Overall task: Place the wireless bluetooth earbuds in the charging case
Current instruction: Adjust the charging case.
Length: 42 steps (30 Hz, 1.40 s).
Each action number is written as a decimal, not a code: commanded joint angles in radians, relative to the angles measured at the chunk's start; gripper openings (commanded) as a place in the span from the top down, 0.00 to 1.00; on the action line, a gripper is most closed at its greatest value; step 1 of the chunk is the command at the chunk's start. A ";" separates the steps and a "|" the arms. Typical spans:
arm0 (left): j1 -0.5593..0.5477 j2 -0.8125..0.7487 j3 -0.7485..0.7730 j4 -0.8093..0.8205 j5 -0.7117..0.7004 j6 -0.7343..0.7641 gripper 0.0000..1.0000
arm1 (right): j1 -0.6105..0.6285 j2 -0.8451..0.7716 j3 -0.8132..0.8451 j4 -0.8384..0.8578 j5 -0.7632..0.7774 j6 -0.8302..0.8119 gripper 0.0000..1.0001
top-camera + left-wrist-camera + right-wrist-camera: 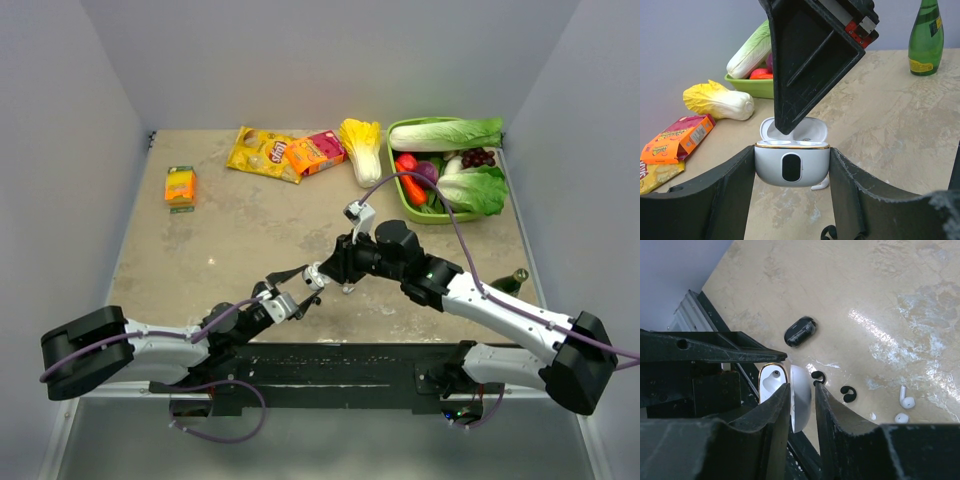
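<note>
The left tool (792, 156) is pinching the white case (792, 172) by its sides; the right tool (801, 386) is straddling the case's raised lid (801, 402), though whether it is gripping cannot be told; white buds (905, 401) and black buds (848, 394) are lying loose on the counter (865, 290) near the case.

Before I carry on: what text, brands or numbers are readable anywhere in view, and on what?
Nothing reads cleanly.
Yellow snack bag: red logo, too small to read.
Orange and pink box: print blurred.
Small orange box: too small.
Green bottle: yellow label blurred.
White charging case: no text shows.
</note>
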 commanded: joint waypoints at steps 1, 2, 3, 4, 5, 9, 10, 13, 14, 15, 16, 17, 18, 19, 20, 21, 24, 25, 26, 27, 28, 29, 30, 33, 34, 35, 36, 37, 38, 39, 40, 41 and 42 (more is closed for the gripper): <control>-0.007 0.008 0.028 0.337 0.005 0.016 1.00 | -0.001 0.007 0.002 0.037 -0.030 -0.013 0.73; -0.007 0.009 0.028 0.339 0.005 0.015 1.00 | -0.001 0.008 0.004 0.033 -0.031 -0.018 0.75; -0.007 0.012 0.028 0.342 0.002 0.018 1.00 | -0.001 0.007 0.005 0.030 -0.030 -0.019 0.78; -0.007 0.014 0.028 0.345 -0.003 0.013 1.00 | -0.001 0.010 0.009 0.030 -0.030 -0.027 0.97; -0.007 0.017 0.027 0.348 -0.004 0.012 1.00 | -0.001 0.013 0.018 0.007 -0.028 -0.030 1.00; -0.007 0.025 0.027 0.357 -0.008 0.009 1.00 | -0.001 0.022 0.036 -0.024 -0.010 -0.057 1.00; -0.007 0.025 0.027 0.357 -0.009 0.004 1.00 | -0.001 0.020 0.041 -0.035 -0.007 -0.073 1.00; -0.007 0.023 0.025 0.352 -0.015 -0.008 0.94 | -0.001 0.004 0.059 -0.065 0.019 -0.113 1.00; -0.007 0.022 0.027 0.348 -0.018 -0.013 0.88 | -0.001 -0.006 0.070 -0.075 0.027 -0.126 1.00; -0.007 0.017 0.027 0.325 -0.020 -0.017 0.74 | -0.001 -0.025 0.074 -0.081 0.039 -0.139 1.00; -0.007 0.012 0.028 0.311 -0.027 -0.020 0.65 | -0.001 -0.033 0.079 -0.093 0.042 -0.163 1.00; -0.007 0.008 0.034 0.296 -0.038 -0.028 0.56 | -0.001 -0.042 0.090 -0.101 0.047 -0.174 1.00; -0.007 -0.001 0.039 0.261 -0.061 -0.043 0.43 | -0.001 -0.049 0.096 -0.107 0.055 -0.192 1.00; -0.007 -0.005 0.043 0.241 -0.069 -0.047 0.39 | -0.001 -0.052 0.113 -0.131 0.058 -0.200 1.00; -0.005 -0.008 0.054 0.219 -0.075 -0.050 0.36 | -0.001 -0.052 0.117 -0.139 0.058 -0.208 1.00; -0.007 -0.011 0.059 0.192 -0.084 -0.050 0.31 | -0.001 -0.052 0.122 -0.144 0.058 -0.217 1.00; -0.007 -0.008 0.068 0.184 -0.104 -0.051 0.00 | -0.001 -0.055 0.128 -0.148 0.052 -0.220 1.00; -0.007 -0.008 0.070 0.182 -0.107 -0.050 0.00 | -0.001 -0.056 0.128 -0.148 0.052 -0.220 1.00; -0.007 -0.009 0.076 0.173 -0.112 -0.051 0.00 | -0.001 -0.064 0.128 -0.148 0.050 -0.219 1.00; -0.007 -0.009 0.079 0.165 -0.118 -0.053 0.00 | -0.001 -0.066 0.128 -0.148 0.049 -0.217 1.00; -0.007 -0.012 0.083 0.158 -0.121 -0.054 0.00 | -0.001 -0.069 0.130 -0.150 0.047 -0.219 1.00; -0.007 -0.014 0.091 0.136 -0.124 -0.056 0.00 | -0.001 -0.076 0.131 -0.153 0.050 -0.219 1.00; -0.007 -0.015 0.096 0.121 -0.130 -0.068 0.00 | -0.001 -0.081 0.134 -0.154 0.053 -0.225 1.00; -0.007 -0.026 0.100 0.070 -0.170 -0.135 0.00 | 0.000 -0.108 0.150 -0.162 0.088 -0.242 1.00; -0.007 -0.034 0.097 0.060 -0.175 -0.164 0.00 | 0.000 -0.119 0.162 -0.167 0.116 -0.245 1.00; -0.005 -0.064 0.084 0.021 -0.181 -0.203 0.00 | 0.000 -0.137 0.171 -0.168 0.163 -0.252 1.00; -0.007 -0.087 0.076 -0.009 -0.179 -0.291 0.00 | 0.002 -0.148 0.179 -0.173 0.186 -0.278 1.00; -0.007 -0.113 0.067 -0.043 -0.176 -0.363 0.00 | 0.005 -0.157 0.196 -0.176 0.196 -0.301 1.00; -0.005 -0.165 0.056 -0.116 -0.170 -0.411 0.00 | 0.014 -0.167 0.199 -0.173 0.202 -0.329 1.00; -0.004 -0.188 0.053 -0.156 -0.147 -0.492 0.00 | 0.045 -0.185 0.197 -0.159 0.225 -0.384 1.00; -0.002 -0.211 0.053 -0.195 -0.126 -0.523 0.00 | 0.065 -0.187 0.206 -0.164 0.239 -0.415 1.00; 0.005 -0.250 0.054 -0.256 -0.089 -0.545 0.00 | 0.083 -0.184 0.219 -0.177 0.257 -0.441 1.00; 0.011 -0.267 0.054 -0.273 0.010 -0.565 0.00 | 0.115 -0.178 0.238 -0.234 0.289 -0.499 1.00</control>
